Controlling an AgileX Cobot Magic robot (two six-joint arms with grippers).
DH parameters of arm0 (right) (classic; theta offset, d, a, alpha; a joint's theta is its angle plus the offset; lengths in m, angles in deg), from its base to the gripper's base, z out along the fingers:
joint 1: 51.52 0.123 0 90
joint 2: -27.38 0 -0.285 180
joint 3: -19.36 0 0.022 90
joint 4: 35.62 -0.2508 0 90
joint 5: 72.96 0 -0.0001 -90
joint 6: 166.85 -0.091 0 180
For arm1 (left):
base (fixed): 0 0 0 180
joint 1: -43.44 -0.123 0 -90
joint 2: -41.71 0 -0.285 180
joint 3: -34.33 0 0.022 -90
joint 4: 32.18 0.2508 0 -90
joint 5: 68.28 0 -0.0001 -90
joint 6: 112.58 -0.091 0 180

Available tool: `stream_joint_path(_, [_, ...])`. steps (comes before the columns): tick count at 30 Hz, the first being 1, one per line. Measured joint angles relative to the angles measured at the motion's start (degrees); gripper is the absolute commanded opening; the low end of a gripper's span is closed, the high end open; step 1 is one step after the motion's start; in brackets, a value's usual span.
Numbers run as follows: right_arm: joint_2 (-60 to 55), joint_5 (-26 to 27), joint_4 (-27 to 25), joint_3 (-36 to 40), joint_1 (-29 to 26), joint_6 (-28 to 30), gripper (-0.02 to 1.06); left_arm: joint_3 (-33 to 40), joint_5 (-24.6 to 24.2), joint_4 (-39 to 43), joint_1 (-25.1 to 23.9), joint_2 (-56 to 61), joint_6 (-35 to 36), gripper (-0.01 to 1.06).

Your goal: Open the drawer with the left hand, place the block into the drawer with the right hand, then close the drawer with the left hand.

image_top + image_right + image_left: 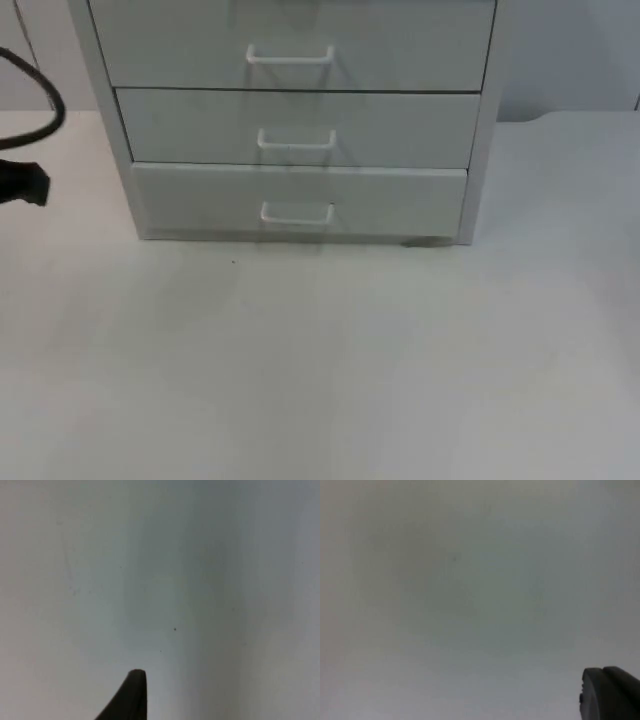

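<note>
A white cabinet (480, 150) with three drawers stands at the back of the table in the top view. Each drawer front carries a thin white handle. The top drawer (290, 50) and middle drawer (300, 125) sit flush. The bottom drawer (300, 200) looks shut, its front perhaps a hair forward of the frame, with its handle (297, 213) in the middle. A black part of my left arm (25, 183) shows at the table's left edge, left of the cabinet. My left gripper's fingertip (610, 692) and my right gripper's fingertip (131, 695) each hang over bare white table.
The white table top (320, 370) stretches wide in front of the cabinet. The grey partition wall (570, 50) rises behind the cabinet on the right. A tiny dark speck (235, 263) lies just in front of the bottom drawer.
</note>
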Motion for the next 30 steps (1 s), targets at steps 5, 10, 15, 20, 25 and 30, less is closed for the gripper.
stream_joint_path(5, [0.0, 0.0, 0.0, 0.0, 0.0, 0.0, 1.05, 0.0, -2.9, -9.0, -4.5, 1.4, -8.7, 0.00])
stream_joint_path(10, [0.0, 0.0, 0.0, 0.0, 0.0, 0.0, 1.05, 0.0, -4.1, -11.0, -6.7, 3.9, -12.3, 0.08])
stream_joint_path(15, [0.0, 0.0, 0.0, 0.0, 0.0, 0.0, 1.05, 0.0, -4.4, -10.9, -6.7, 6.6, -12.9, 0.56])
stream_joint_path(20, [0.0, 0.0, 0.0, 0.0, 0.0, 0.0, 1.05, 0.1, -6.0, -9.3, -6.7, 11.8, -12.3, 1.06])
stream_joint_path(25, [0.0, 0.0, 0.0, 0.0, 0.0, 0.0, 1.05, 0.1, -8.2, -7.7, -6.7, 19.3, -12.1, 1.05])
stream_joint_path(30, [0.0, 0.0, 0.0, 0.0, 0.0, 0.0, 1.05, 0.1, -9.1, -5.6, -6.7, 27.5, -12.1, 1.05])
